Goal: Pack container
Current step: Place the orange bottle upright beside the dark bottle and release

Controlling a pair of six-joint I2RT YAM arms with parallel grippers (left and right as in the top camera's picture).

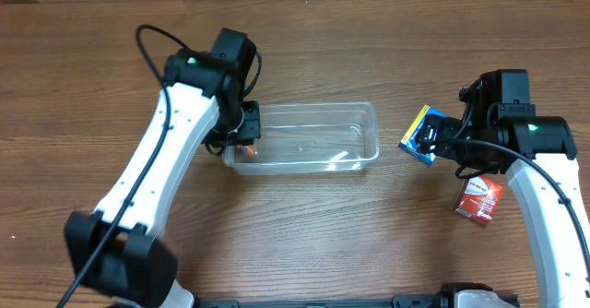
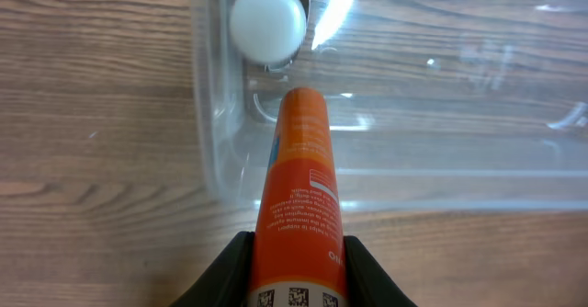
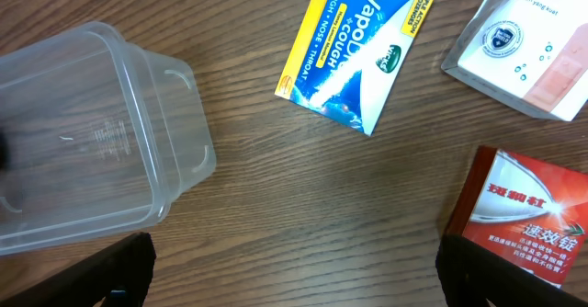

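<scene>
The clear container (image 1: 318,107) lies mid-table; it also shows in the left wrist view (image 2: 441,174) and the right wrist view (image 3: 138,160). My left gripper (image 1: 244,144) is at its left end, shut on an orange tube (image 2: 299,197). The jaws (image 2: 296,275) are just outside the near wall, and the tube's far end reaches over the wall into the container. A round white cap (image 2: 267,22) shows inside the container's corner. My right gripper (image 1: 444,144) is open and empty (image 3: 294,279) over bare table right of the container.
A blue and yellow cough-drop box (image 1: 421,135) (image 3: 358,50) lies right of the container. A red box (image 1: 479,200) (image 3: 528,220) lies by the right fingertip. A white box (image 3: 537,40) lies at the far right.
</scene>
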